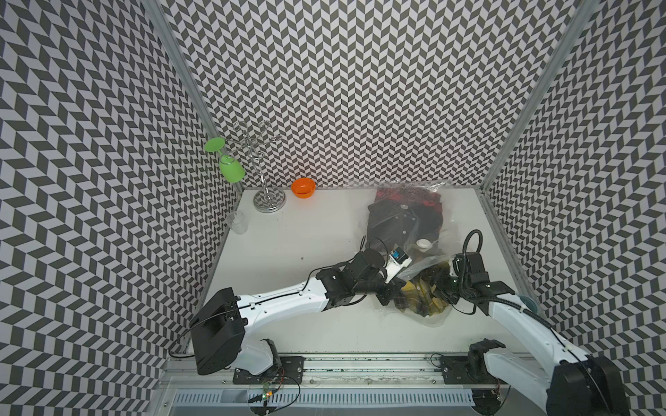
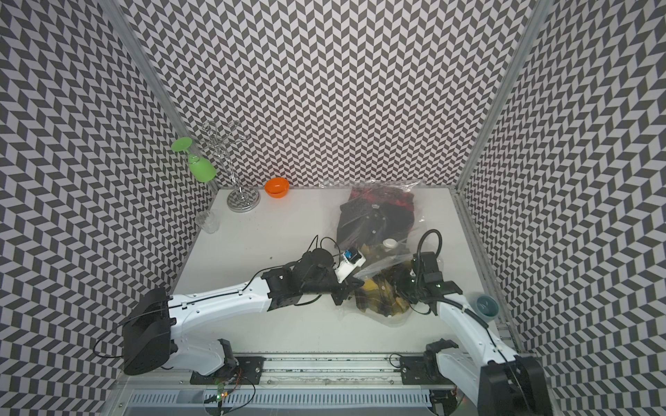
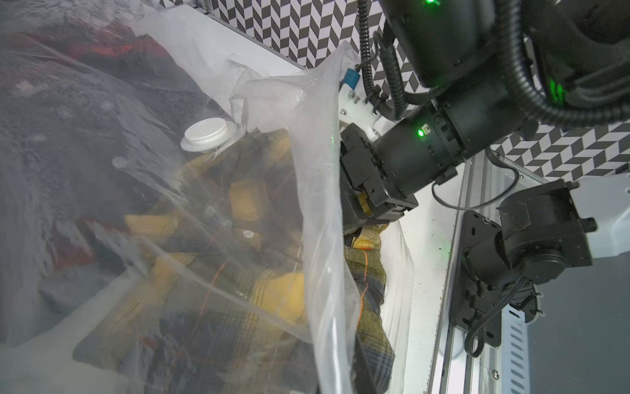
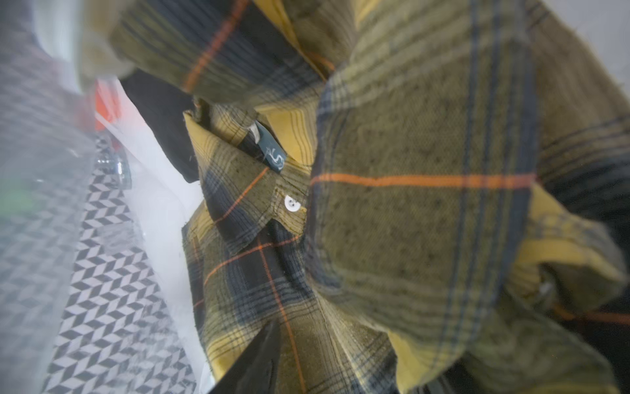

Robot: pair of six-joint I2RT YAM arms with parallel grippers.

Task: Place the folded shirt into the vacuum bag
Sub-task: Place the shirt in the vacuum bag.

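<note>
Plaid shirt (image 4: 409, 204) presses right up against the right wrist camera. It is yellow-olive flannel with orange and navy lines, and the collar label and one white button show. It is not a neat fold; the cloth is bunched and rumpled.

Location: the near right part of the table (image 1: 288, 252), at the mouth of the vacuum bag (image 3: 320, 170). Only the far part of the shirt lies under the clear top film, and most of it is still out past the lip on the robot's side. Deeper in the bag, past the round white valve (image 3: 206, 133), sits a dark garment (image 1: 400, 212) with red in it.

Left gripper (image 1: 394, 288): clamped tight. It seems to pinch the bag's top lip, holding it raised like a tent over the shirt.

Right gripper (image 3: 361, 218): jaws buried in cloth at the mouth. Yellow fabric shows between them, but whether they have closed on it cannot be told.

Handling, as judged:
- **Shirt:** light, soft and limp. It will not push like a block; it crumples and probably drags on the film.
- **Best hold:** a thick bunch of several layers at the trailing edge, so the rest is shoved ahead.
- **Film:** thin, slick and crinkly. Held by the lip alone, it could slip free or sag onto the cloth.
</note>
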